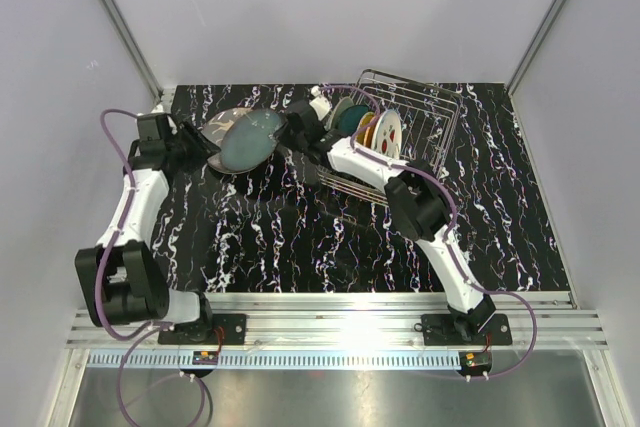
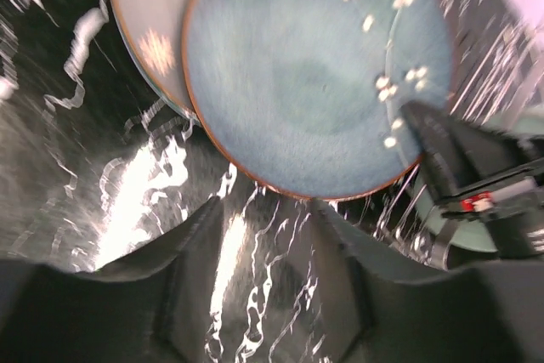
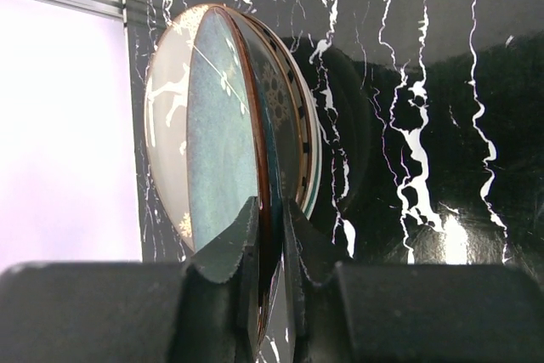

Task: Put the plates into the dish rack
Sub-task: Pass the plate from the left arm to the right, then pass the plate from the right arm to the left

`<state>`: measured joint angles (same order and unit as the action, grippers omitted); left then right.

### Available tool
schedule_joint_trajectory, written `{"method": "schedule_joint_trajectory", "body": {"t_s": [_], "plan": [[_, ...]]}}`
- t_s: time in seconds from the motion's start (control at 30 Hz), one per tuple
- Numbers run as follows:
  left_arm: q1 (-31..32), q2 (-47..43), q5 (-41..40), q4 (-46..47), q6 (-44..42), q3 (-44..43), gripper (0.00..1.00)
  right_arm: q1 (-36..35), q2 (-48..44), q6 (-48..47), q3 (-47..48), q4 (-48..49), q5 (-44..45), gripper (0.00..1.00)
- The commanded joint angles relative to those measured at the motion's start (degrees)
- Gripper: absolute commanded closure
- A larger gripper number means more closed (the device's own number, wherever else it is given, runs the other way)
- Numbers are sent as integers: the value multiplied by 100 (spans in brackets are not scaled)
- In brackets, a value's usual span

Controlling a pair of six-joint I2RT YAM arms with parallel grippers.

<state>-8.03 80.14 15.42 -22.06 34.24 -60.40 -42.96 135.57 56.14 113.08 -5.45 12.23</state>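
Observation:
A blue-green plate with a brown rim (image 1: pixel 250 142) stands tilted at the back left of the table, leaning on a grey-brown plate with white motifs (image 1: pixel 224 127). My right gripper (image 1: pixel 283 137) is shut on its right rim; in the right wrist view the gripper (image 3: pixel 268 210) pinches the blue-green plate's (image 3: pixel 223 150) rim, with the grey-brown plate (image 3: pixel 166 125) behind it. My left gripper (image 1: pixel 207 152) is open and empty just left of the plates; in the left wrist view the gripper (image 2: pixel 265 206) sits below the blue-green plate (image 2: pixel 314 82). The wire dish rack (image 1: pixel 432 112) holds several upright plates (image 1: pixel 375 132).
More plate rims (image 3: pixel 299 133) show against the held plate's far side. The right arm's elbow (image 1: pixel 415 202) hangs in front of the rack. White walls close the table at the back and sides. An aluminium rail (image 1: pixel 330 322) runs along the near edge.

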Motion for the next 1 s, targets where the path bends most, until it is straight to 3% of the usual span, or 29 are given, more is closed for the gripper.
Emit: {"method": "schedule_joint_trajectory", "body": {"t_s": [0.0,0.27,0.43,0.5,0.73,0.83,0.97], "plan": [[-111,-428,-557,326,-66,-33,46,86,-795,249,829,906,-238,100],[-190,-789,-996,255,-172,-42,44,183,-1146,292,1120,809,-432,100],[-225,-956,-919,255,-190,-77,42,341,-2033,30,410,932,-642,100],[-234,-1052,-778,282,-137,-68,37,420,-2628,-129,-72,941,-730,100],[-225,-1430,959,949,249,133,32,1157,-4958,-552,-2103,871,-1362,100],[-225,-1510,1611,1589,486,396,32,1447,-6145,-324,-3324,695,-1363,100],[-103,-1466,2991,3154,1339,740,29,1992,-7569,-366,-4870,310,-1556,100]]}}
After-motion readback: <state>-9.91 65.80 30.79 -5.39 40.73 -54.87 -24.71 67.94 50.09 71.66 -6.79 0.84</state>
